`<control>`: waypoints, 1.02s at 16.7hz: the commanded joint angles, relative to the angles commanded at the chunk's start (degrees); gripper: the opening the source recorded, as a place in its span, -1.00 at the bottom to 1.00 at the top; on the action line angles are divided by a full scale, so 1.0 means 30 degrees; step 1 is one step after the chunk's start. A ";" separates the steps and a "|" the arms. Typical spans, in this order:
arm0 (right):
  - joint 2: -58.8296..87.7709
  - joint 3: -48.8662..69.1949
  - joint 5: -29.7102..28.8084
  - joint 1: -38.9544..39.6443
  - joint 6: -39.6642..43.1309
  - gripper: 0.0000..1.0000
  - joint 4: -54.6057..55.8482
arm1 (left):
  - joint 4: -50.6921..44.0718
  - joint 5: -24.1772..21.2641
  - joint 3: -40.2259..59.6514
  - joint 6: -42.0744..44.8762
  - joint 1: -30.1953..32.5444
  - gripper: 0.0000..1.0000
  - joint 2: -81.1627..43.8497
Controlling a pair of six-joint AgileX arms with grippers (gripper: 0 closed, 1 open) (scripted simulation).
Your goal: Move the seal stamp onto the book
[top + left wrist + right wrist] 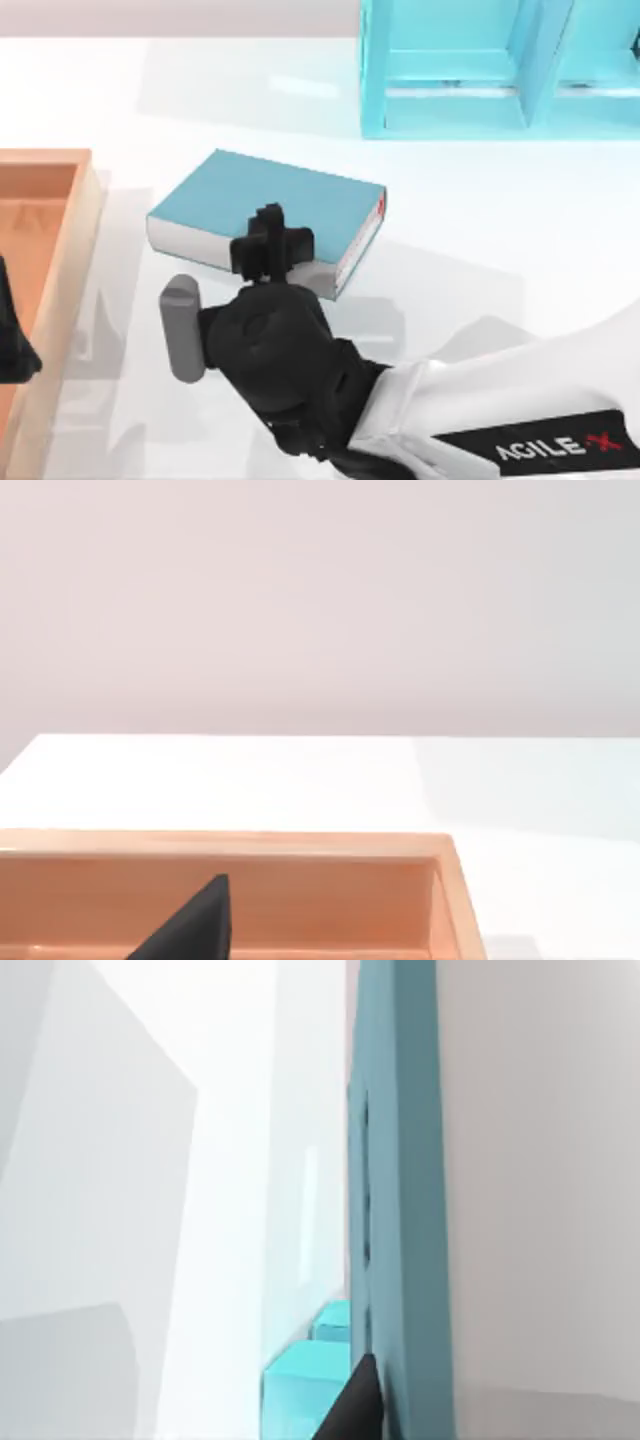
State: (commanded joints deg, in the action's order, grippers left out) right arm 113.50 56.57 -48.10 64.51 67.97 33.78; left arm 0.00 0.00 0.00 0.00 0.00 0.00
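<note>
The book (265, 200), a thick teal-blue hardcover with white page edges and a red mark at its right corner, is held up off the table in my right gripper. My right gripper (272, 243) grips the book's near edge, its black body covering that part of the cover. The seal stamp is hidden. A single black fingertip (355, 1400) of the right gripper shows in the right wrist view. My left gripper (12, 340) is parked at the far left over the wooden tray, with one dark fingertip (190, 925) showing in the left wrist view.
A light-blue shelf unit (500, 70) stands at the back right. An open wooden tray (60, 230) runs along the left edge. A grey cylinder (181, 330) sticks out from my right wrist, left of the arm.
</note>
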 joint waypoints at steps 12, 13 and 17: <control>0.1044 -0.0398 -0.0191 0.0183 -0.0034 -1.00 0.1233 | 0.0000 0.0000 0.0000 0.0000 0.0000 1.00 0.0000; 0.1320 -0.0482 -0.0190 0.0177 -0.0049 -1.00 0.1608 | 0.0000 0.0000 0.0000 0.0000 0.0000 1.00 0.0000; 0.1628 -0.0559 -0.0210 0.0160 -0.0072 -1.00 0.2110 | 0.0000 0.0000 0.0000 0.0000 0.0000 1.00 0.0000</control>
State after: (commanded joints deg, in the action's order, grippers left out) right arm 118.38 54.89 -48.73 64.99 67.75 40.11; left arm 0.00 0.00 0.00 0.00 0.00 0.00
